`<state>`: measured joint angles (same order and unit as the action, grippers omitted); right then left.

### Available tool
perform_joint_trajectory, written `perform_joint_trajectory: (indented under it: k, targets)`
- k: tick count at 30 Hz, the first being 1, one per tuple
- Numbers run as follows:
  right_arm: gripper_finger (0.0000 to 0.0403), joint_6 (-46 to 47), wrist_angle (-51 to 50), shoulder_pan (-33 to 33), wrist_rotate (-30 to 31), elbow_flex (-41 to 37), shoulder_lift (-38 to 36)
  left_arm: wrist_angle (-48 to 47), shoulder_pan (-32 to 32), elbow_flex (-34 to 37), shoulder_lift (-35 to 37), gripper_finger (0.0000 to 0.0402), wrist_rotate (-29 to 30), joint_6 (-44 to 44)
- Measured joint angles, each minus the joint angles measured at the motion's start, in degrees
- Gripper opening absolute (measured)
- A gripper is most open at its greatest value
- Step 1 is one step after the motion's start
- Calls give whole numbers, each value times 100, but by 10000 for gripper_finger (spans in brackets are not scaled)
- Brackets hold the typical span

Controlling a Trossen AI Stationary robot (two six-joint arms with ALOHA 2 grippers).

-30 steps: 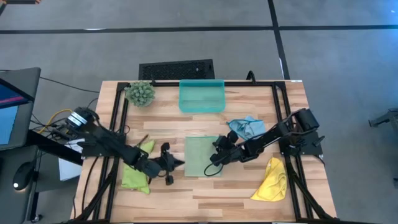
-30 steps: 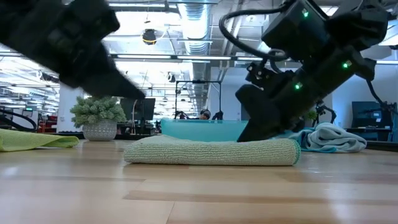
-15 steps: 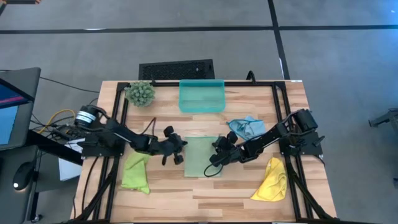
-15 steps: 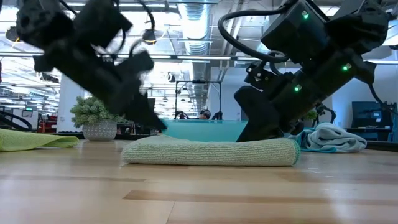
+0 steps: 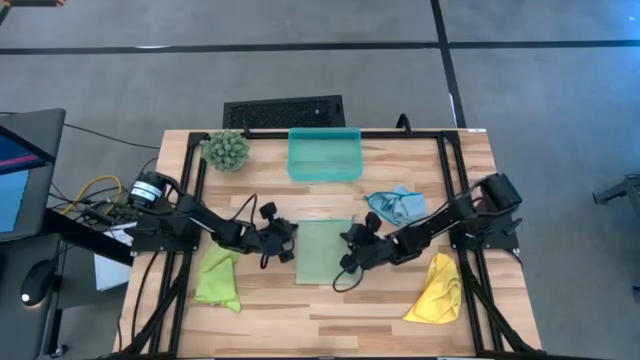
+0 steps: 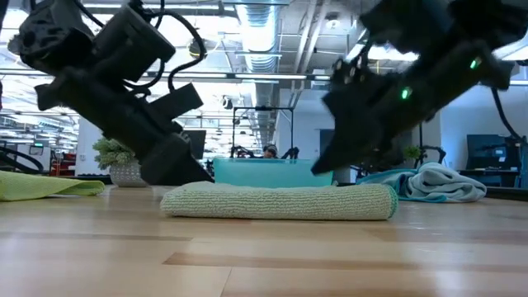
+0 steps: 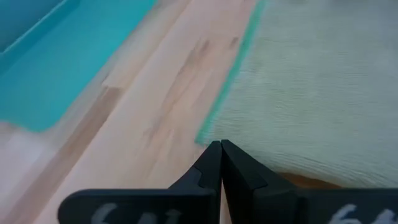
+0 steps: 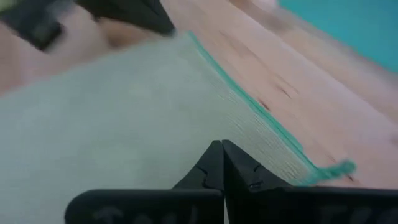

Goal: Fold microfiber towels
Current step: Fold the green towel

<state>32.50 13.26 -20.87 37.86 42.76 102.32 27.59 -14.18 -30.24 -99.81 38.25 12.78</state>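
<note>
High view: the pale sage towel [image 5: 323,252] lies folded flat mid-worktop [image 5: 400,300], just in front of the teal tray [image 5: 324,155]. Left gripper [image 5: 283,240] sits at its left edge, right gripper [image 5: 350,250] at its right edge — both jaws pressed together, gripping nothing.

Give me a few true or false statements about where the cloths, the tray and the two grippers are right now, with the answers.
1. The pale sage green microfiber towel lies folded flat at the table's middle. True.
2. The yellow microfiber towel sits inside the teal plastic tray. False: it lies on the table near the right arm's base.
3. Both the left gripper and the right gripper are shut. True.
4. The right gripper holds the light blue microfiber towel. False: that towel lies crumpled and untouched.
5. The lime green microfiber towel lies on the table's left side. True.
</note>
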Motion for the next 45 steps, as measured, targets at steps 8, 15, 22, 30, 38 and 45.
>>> perform_joint_trajectory:
  k: [8, 15, 22, 30, 38, 45]
  targets:
    - [43, -1780, 1176, -439, -146, 8, -103, 314, -354, 0, 50, 0, -832, -1060]
    - [112, -2702, 1657, -278, -1947, 514, 342, 672, -233, 0, 50, 0, -1096, -1294]
    - [208, -3596, 1240, -307, -2449, 1250, 1075, 809, -15, 0, 50, 0, -1102, -1366]
    - [246, -3907, 280, -551, -2161, 1685, 1587, 1258, 328, -2, 50, 0, -1901, -1382]
    - [189, -4007, 293, -480, -2086, 1690, 1645, 1330, 394, -2, 50, 0, -2001, -1386]
    - [93, -4011, 184, -439, -2007, 1670, 1585, 1107, 398, -2, 28, 0, -2154, -1340]
